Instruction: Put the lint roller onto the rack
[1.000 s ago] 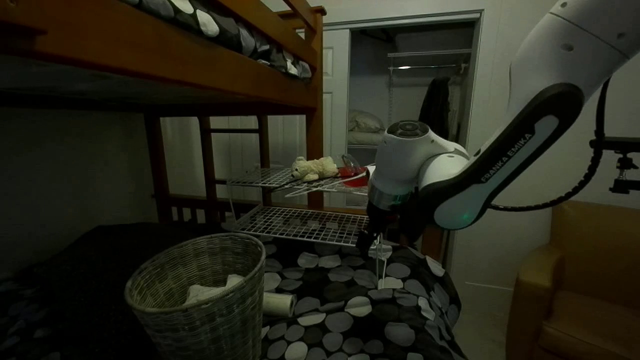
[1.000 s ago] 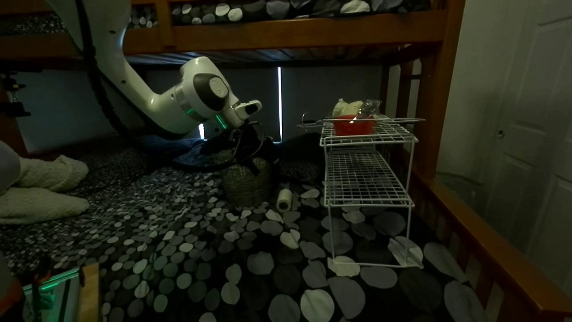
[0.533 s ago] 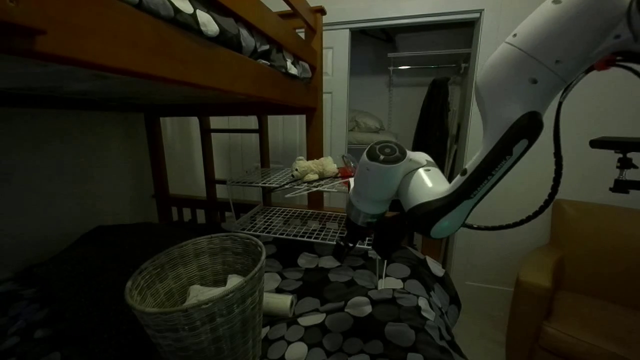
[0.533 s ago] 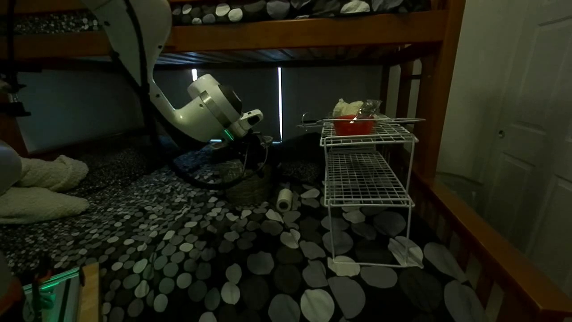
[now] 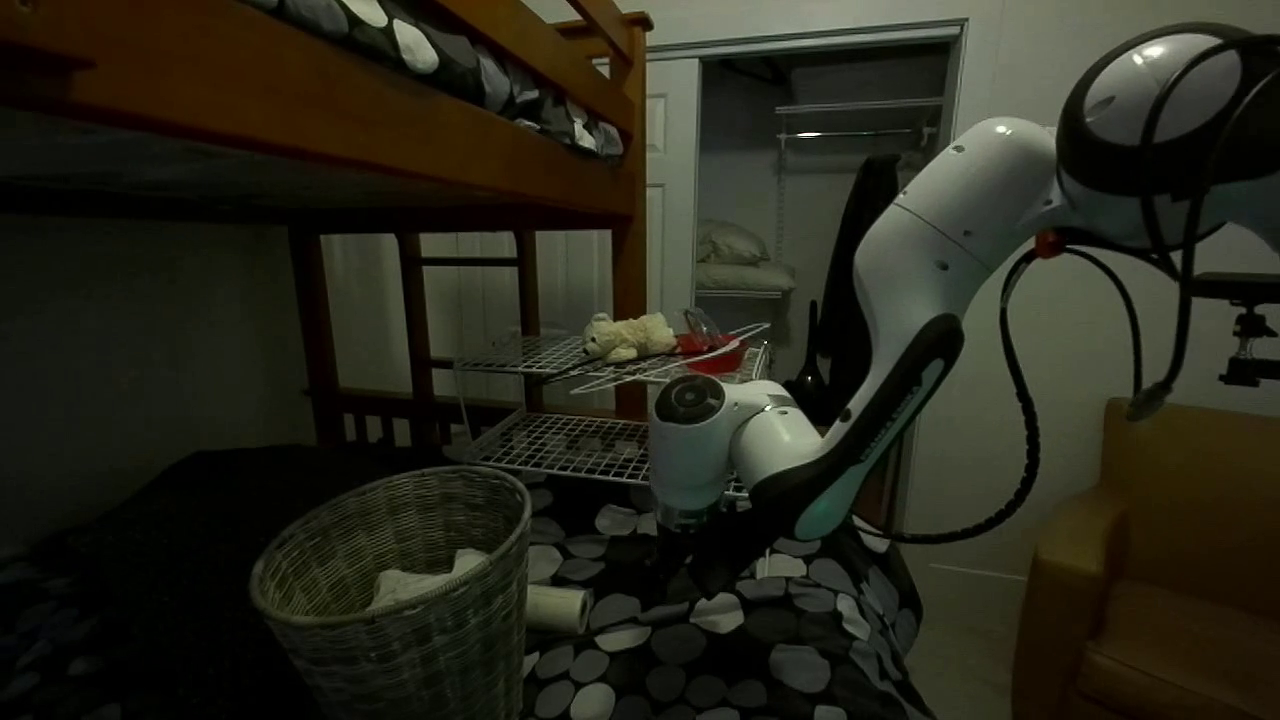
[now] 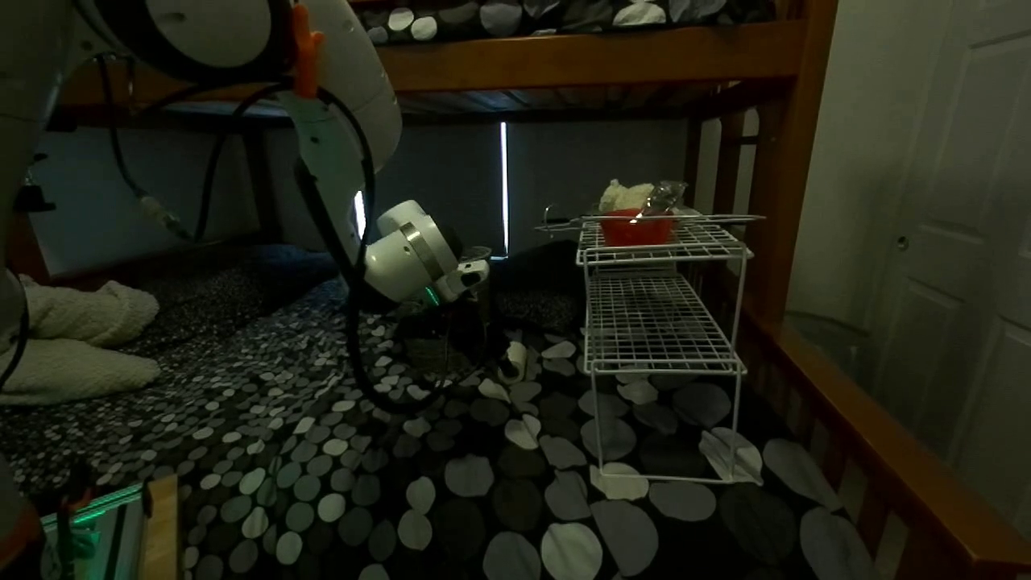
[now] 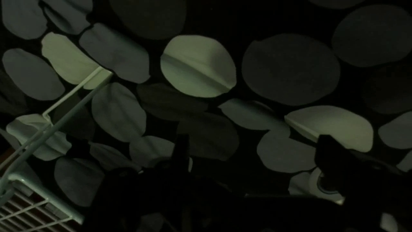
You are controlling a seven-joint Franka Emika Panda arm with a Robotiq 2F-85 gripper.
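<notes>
As the bunk bed [image 5: 400, 140] spans the bedspread [image 5: 700, 645], the arm [image 5: 905, 265] angles down

Where the arm enters an exterior view from 2 o'clock, its wrist section covers part of the rack [image 5: 590, 445], a tiered wire unit standing upright on the bedspread. The woven basket [image 5: 430, 660] is at 8 o'clock from the rack in that view. The rack's top tier bears a teddy bear [image 5: 630, 338], lying flat, and a red container [image 5: 718, 363] just beside it at 3 o'clock. The gripper [image 7: 253, 138] enters the wrist view from 6 o'clock. Its jaws stand wide apart, with bedspread showing between them. Its outline is hard to read in both exterior views. The lint roller [image 5: 557, 609] lies on the bedspread, apart from the rack. In an exterior view, it projects from behind the woven basket toward 3 o'clock. In the wrist view, its round end appears at 4 o'clock, partly hidden by one finger [image 7: 333, 158]; contact between the two cannot be determined.
</notes>
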